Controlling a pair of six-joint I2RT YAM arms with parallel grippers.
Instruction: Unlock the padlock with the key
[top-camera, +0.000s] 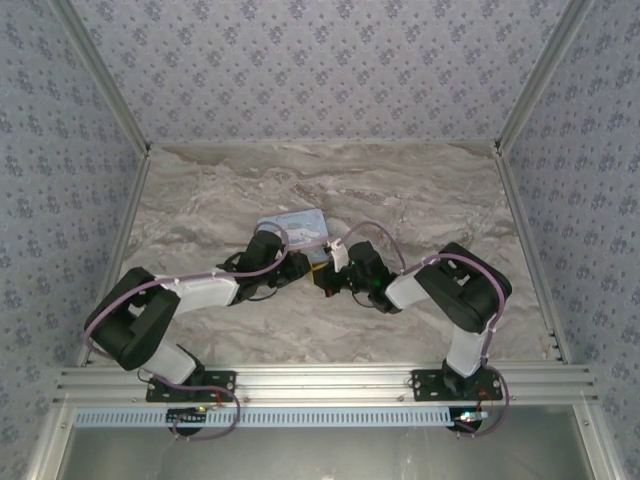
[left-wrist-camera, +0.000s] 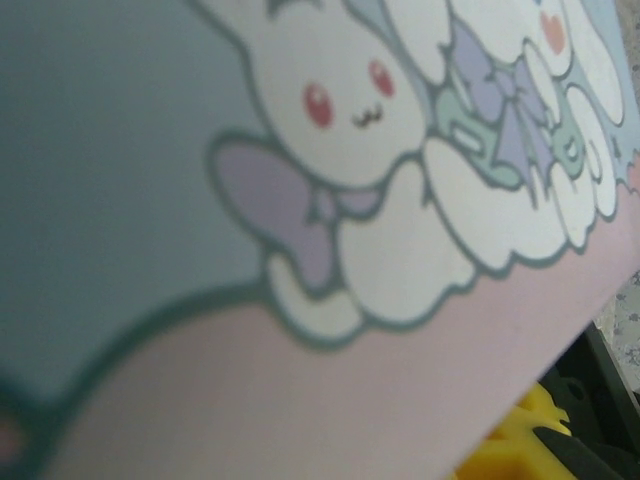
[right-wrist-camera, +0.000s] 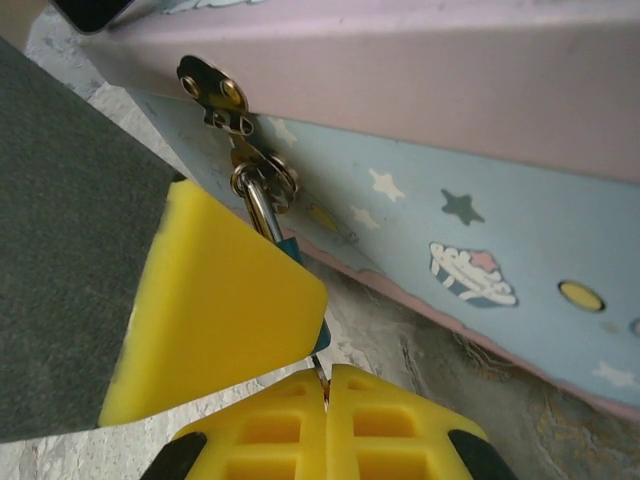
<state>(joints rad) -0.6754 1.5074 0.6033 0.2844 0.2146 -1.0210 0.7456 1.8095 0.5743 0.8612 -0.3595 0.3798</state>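
Right pincer (right-wrist-camera: 327, 386) clamped on key (right-wrist-camera: 319, 368) | left pincer (top-camera: 300, 267) at padlock (right-wrist-camera: 291, 249), grip unclear | both folded inward toward tin (top-camera: 290, 222)

Black-and-white arms (top-camera: 205, 293), lilac cables (top-camera: 375, 223), yellow ribbed jaws, black bases (top-camera: 190, 385)

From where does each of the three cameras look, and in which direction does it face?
Top external: above and behind the bases, facing down at the table; the left arm and right arm meet at the tin.
Left wrist: on the left arm, very close to the tin's cartoon lid; its own yellow finger shows at lower right.
Right wrist: on the right arm, facing the tin's side and the padlock on the hasp; the right gripper pinches the key.
Shared: all three views show the tin.
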